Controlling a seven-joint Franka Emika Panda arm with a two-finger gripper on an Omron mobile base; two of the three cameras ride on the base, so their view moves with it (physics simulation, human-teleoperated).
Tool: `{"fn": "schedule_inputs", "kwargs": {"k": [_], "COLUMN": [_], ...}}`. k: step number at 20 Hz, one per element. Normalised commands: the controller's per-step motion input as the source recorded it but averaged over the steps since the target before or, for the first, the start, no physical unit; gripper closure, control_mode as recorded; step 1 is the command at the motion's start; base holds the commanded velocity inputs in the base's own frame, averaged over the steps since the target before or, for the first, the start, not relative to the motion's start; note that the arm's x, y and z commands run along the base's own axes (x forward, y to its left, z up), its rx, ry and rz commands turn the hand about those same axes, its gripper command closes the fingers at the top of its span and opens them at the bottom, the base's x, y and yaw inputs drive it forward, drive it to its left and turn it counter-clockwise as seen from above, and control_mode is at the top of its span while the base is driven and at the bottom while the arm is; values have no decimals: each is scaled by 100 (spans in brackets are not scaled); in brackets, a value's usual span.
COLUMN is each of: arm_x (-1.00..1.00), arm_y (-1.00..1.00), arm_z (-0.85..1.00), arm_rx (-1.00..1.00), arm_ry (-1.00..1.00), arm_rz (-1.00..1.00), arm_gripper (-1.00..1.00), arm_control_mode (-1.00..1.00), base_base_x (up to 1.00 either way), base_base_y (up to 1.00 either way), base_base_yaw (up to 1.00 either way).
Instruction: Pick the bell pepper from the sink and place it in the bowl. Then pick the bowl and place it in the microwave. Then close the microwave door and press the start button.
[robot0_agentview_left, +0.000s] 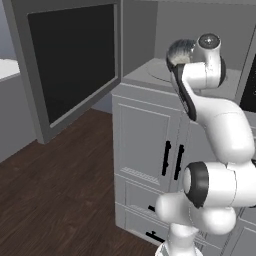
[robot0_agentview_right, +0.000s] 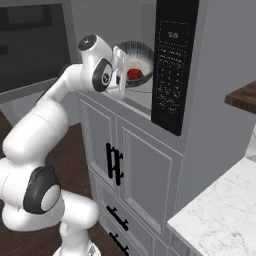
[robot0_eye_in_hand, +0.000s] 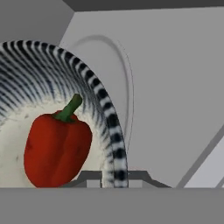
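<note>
Step in hand, by the look of it: carrying bowl (robot0_agentview_right: 136, 61) w/ bell pepper (robot0_agentview_right: 134, 74) into microwave (robot0_agentview_left: 165, 70). Left to right: microwave door (robot0_agentview_left: 70, 65) swung wide open at far left, well clear of arm; then cavity w/ pale turntable (robot0_eye_in_hand: 118, 83) just past bowl rim; then black control strip (robot0_agentview_right: 172, 65) on right edge. To do it well: keep bowl level so pepper doesn't roll out, push further in till over turntable centre, lower gently till base sits flat, only then let go; mind right wall + control strip, pull straight back out. Gripper (robot0_agentview_right: 122, 75) narrow, pinched on bowl's near rim, wall betw. the two tips in hand view. Bowl held up at cavity mouth, prob. not yet resting on plate — can't tell for sure. Pepper lying inside bowl, stem up.
</note>
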Motion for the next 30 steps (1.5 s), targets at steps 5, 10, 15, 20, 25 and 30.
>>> {"fn": "schedule_inputs", "kwargs": {"k": [5,10,15,20,25,30], "arm_x": [33,33,-3,-27,-74,-80], "arm_y": [-19,-5,11,20,61,82], "arm_z": [-17,-9,3,3,11,27], "arm_rx": [0,0,0,0,0,0], "arm_ry": [0,-2,-23,-19,-31,-28], "arm_rz": [0,-1,0,0,1,2], "arm_gripper": [100,-100,-100,-100,-100,-100], "arm_control_mode": [-100,-100,-100,-100,-100,-100], "base_base_x": [0,0,0,0,0,0], "base_base_y": [0,0,0,0,0,0], "base_base_yaw": [0,0,0,0,0,0]}}
